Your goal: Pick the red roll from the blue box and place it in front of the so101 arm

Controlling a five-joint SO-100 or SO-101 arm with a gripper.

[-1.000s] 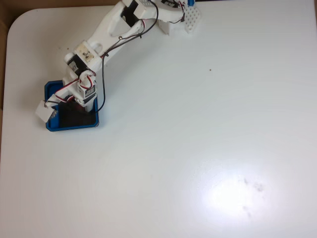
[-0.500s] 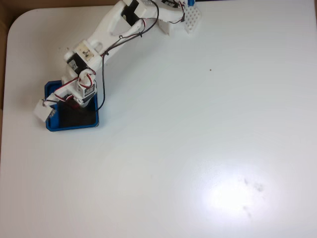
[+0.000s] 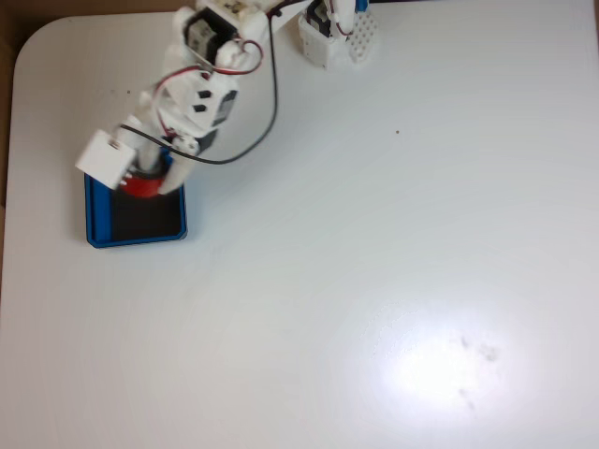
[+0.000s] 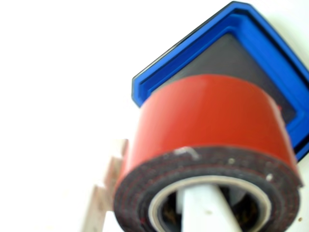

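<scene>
In the fixed view the red roll (image 3: 138, 185) hangs over the top edge of the blue box (image 3: 136, 236), lifted off its black floor. The gripper (image 3: 150, 181) of the white so101 arm (image 3: 201, 89) is shut on it, with the white gripper block just to the upper left. The wrist view shows the red roll (image 4: 212, 121) close up. One white finger (image 4: 203, 210) passes through its centre hole and the other finger (image 4: 104, 193) presses its outer side. Behind the roll lies the blue box (image 4: 241, 21), nothing on the part of its floor that shows.
The arm's base (image 3: 328, 33) stands at the table's top edge in the fixed view. A black wire (image 3: 267, 112) loops to the right of the arm. The white tabletop (image 3: 374, 281) spreads to the right and below, with its rounded corner at the upper left.
The arm has risen out of the blue box and pulled back toward its base. The red roll, hidden under the arm before, now hangs in the gripper above the box's top edge.
</scene>
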